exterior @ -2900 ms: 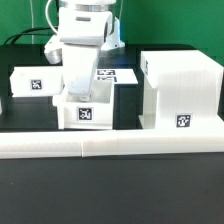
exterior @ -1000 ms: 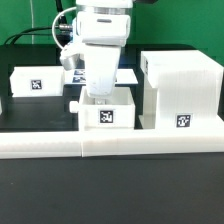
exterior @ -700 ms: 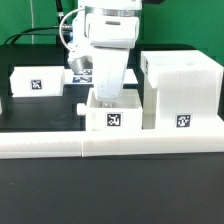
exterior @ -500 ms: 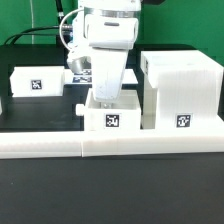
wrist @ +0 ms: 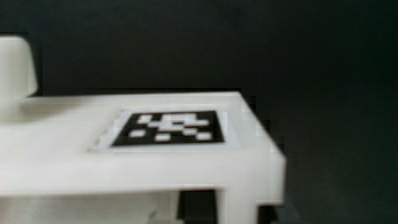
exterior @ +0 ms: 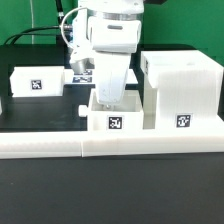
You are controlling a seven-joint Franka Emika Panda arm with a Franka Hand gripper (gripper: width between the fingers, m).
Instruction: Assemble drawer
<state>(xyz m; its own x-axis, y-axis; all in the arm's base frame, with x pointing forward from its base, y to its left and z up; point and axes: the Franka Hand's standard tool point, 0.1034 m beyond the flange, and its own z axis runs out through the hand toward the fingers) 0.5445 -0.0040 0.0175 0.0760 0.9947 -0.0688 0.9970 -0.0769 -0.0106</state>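
Observation:
A small open-top drawer tray (exterior: 113, 120) with a tag on its front and a knob (exterior: 80, 110) on its side stands against the long white rail. It is close beside the large boxy housing (exterior: 180, 95) on the exterior view's right. My gripper (exterior: 107, 102) reaches down into the tray, shut on its wall. In the wrist view the tagged tray (wrist: 169, 128) fills the lower left of the frame, and the gripper (wrist: 235, 206) shows dark fingertips (wrist: 198, 204) on either side of a white wall. A second tagged tray (exterior: 38, 83) stands at the exterior view's left.
The long low white rail (exterior: 60, 146) runs along the front of the black table. The marker board (exterior: 82, 73) lies behind the arm, mostly hidden. Cables hang at the back left.
The gripper and the small tray have moved together toward the exterior view's right, from the middle to beside the housing. The other tray and the housing have not moved.

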